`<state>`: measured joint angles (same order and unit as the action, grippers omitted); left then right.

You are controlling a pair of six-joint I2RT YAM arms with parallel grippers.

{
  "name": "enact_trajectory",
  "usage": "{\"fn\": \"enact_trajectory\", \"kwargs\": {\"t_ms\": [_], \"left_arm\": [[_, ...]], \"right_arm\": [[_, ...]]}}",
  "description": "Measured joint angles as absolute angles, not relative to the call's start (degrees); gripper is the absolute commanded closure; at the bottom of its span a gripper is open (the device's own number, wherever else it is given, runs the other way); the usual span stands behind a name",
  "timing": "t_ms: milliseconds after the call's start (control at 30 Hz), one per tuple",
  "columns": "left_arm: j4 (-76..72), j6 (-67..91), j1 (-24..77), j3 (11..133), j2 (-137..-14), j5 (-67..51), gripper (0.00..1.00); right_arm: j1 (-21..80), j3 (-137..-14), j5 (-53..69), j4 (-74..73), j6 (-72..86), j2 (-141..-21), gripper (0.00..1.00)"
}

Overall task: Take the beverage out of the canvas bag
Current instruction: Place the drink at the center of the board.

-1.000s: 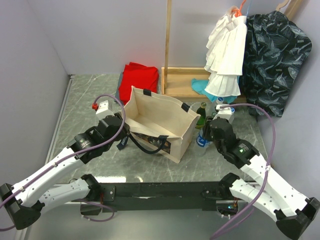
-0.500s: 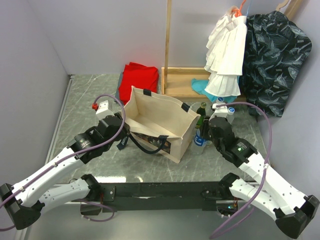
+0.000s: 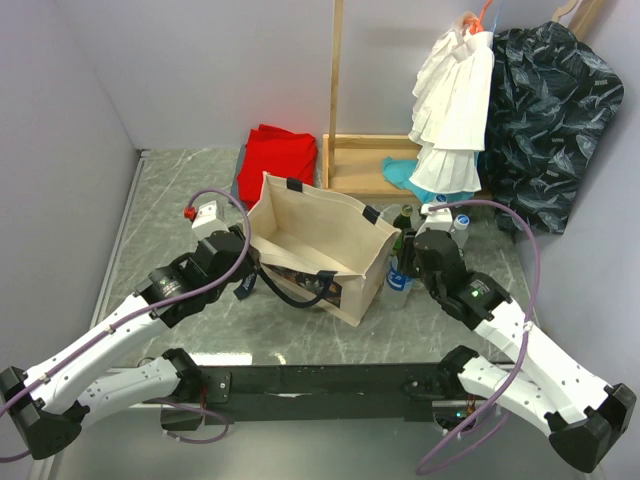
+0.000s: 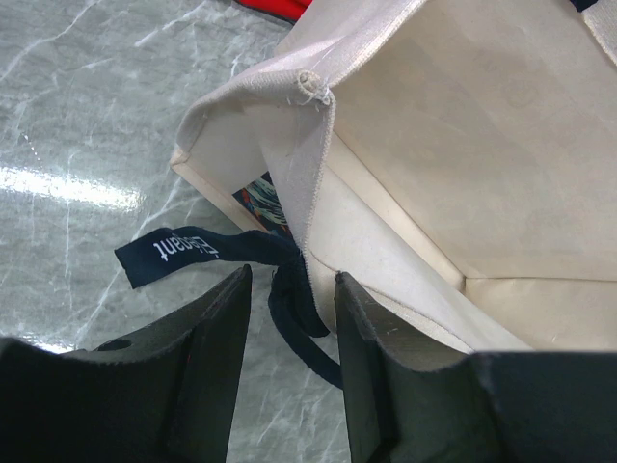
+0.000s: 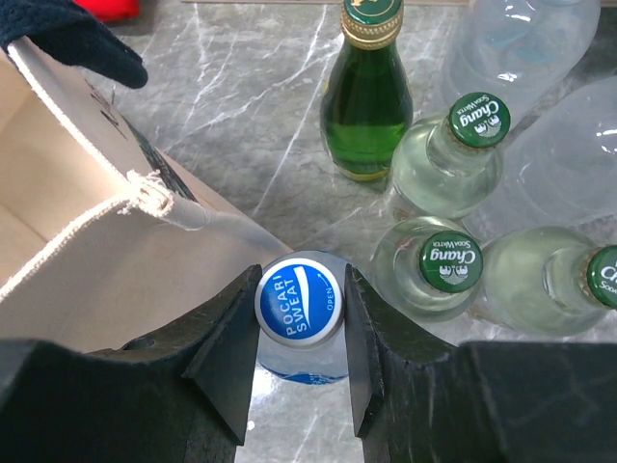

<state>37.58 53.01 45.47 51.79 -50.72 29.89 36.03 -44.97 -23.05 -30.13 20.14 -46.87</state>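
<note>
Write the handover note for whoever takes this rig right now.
Left tool: fingers sit either side of the navy strap at a corner of the canvas bag; I cannot tell whether it grips.
Right tool: closed on the cap of the Pocari Sweat bottle, which stands on the table outside the bag, near the green bottle and the Chang bottles.
Done: the bottle is out; no drink shows inside the bag.
Left: probably only to release the bottle and withdraw.
</note>
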Motion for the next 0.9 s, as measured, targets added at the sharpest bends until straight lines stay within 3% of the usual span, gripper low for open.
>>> {"fn": "enact_trajectory", "kwargs": {"t_ms": [533, 700, 900], "left_arm": [[37.6, 53.0, 45.5, 51.8, -50.8, 29.9, 0.54], [37.6, 53.0, 45.5, 51.8, -50.7, 29.9, 0.52], [37.6, 53.0, 45.5, 51.8, -50.7, 29.9, 0.49]], "right_arm": [[36.6, -45.0, -22.6, -33.0, 21.5, -44.8, 0.61], [36.9, -45.0, -22.0, -33.4, 21.8, -44.5, 0.47], [37.5, -45.2, -20.1, -34.9, 23.3, -43.8, 0.42]]}}
